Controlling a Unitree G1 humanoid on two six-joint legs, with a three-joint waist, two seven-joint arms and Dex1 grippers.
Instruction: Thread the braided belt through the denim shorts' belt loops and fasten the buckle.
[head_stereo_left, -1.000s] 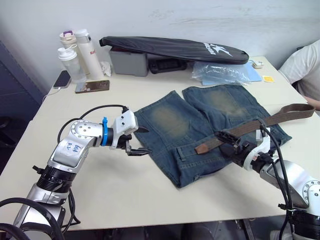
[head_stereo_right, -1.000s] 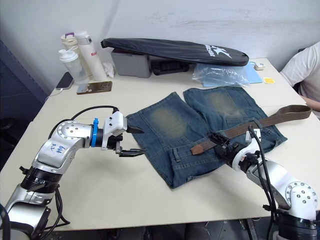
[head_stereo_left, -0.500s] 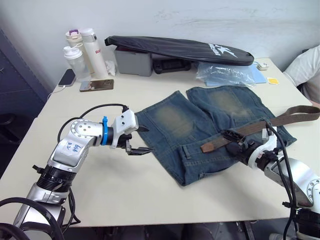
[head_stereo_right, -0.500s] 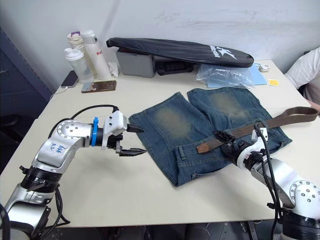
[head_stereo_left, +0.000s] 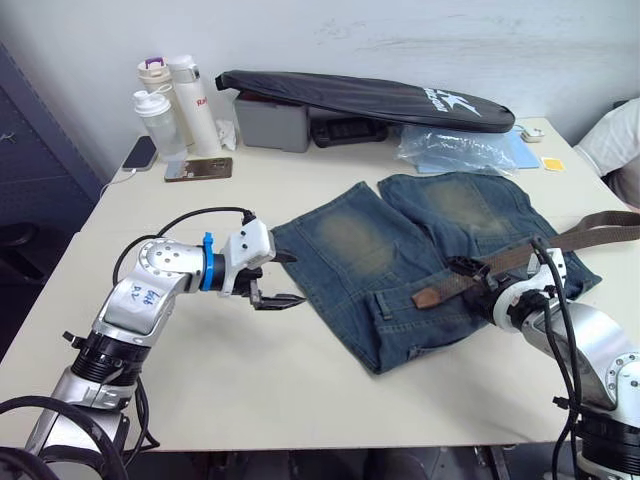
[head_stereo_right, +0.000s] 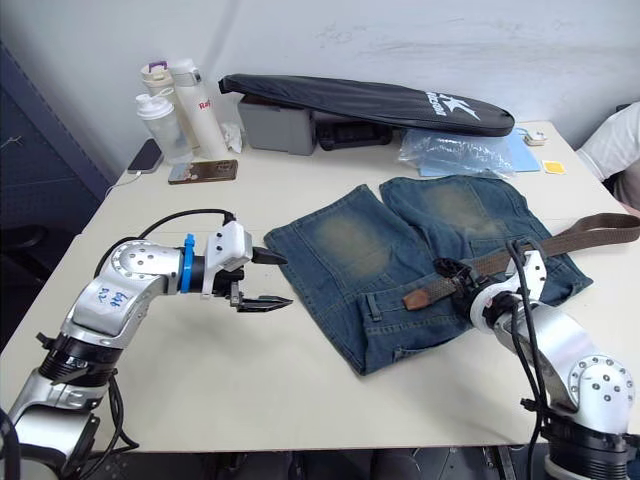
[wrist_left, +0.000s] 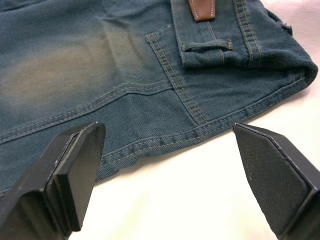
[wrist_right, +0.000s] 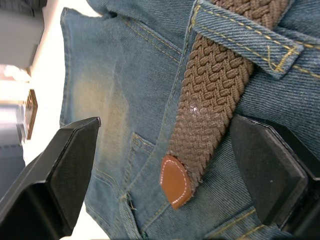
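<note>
Denim shorts (head_stereo_left: 420, 250) lie flat on the table (head_stereo_left: 300, 400), waistband toward the robot. The braided belt (wrist_right: 215, 95) crosses the waistband, passing under one belt loop (wrist_right: 245, 37), with its tan leather tip (wrist_right: 175, 182) resting on the denim; the strap's far part runs off toward the table's right edge. The right gripper (head_stereo_right: 462, 283) hovers over the belt, fingers spread apart and empty. The left gripper (head_stereo_left: 283, 280) hangs beside the shorts' left hem, likewise spread and empty.
</note>
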